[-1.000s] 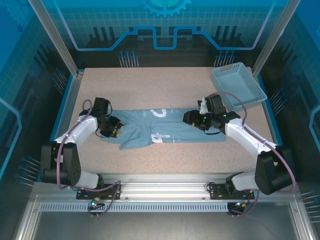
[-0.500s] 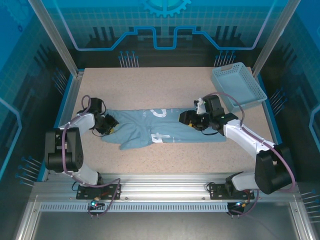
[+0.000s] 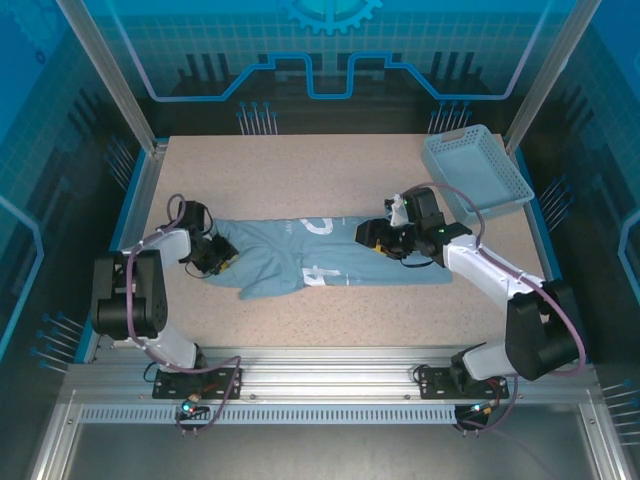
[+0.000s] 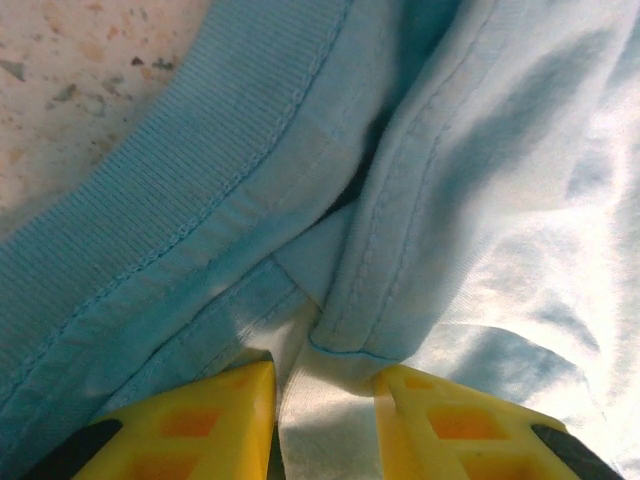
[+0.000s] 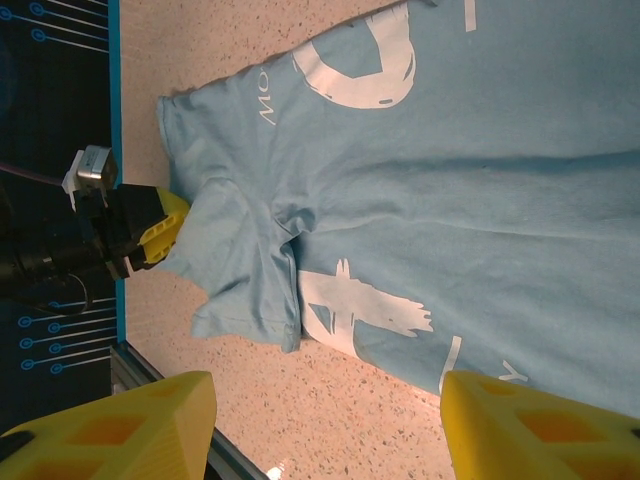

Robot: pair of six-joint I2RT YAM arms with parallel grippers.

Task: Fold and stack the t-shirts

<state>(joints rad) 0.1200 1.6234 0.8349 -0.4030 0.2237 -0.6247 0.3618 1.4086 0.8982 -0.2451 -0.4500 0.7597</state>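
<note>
One pale blue t-shirt (image 3: pixel 330 255) with white lettering lies stretched sideways across the middle of the table, its near-left part bunched into a fold. My left gripper (image 3: pixel 216 256) sits low at the shirt's left end. In the left wrist view its yellow fingers (image 4: pixel 205 425) stand apart over the t-shirt (image 4: pixel 330 300) with nothing pinched between them yet, and the left gripper (image 4: pixel 325 405) is still closing. My right gripper (image 3: pixel 374 237) hovers over the shirt's right-centre. Its jaws are wide open in the right wrist view (image 5: pixel 325 400), with the t-shirt (image 5: pixel 420 190) and bare table below.
A light blue mesh basket (image 3: pixel 476 170) stands at the back right corner, tilted on the table rim. Bare speckled tabletop (image 3: pixel 330 170) lies behind and in front of the shirt. A blue raised border (image 3: pixel 128 215) edges the table on the left.
The left arm swung its elbow back and slightly inward and its gripper slid slightly left at the shirt's end. The right gripper drifted left and a little farther back over the shirt.
</note>
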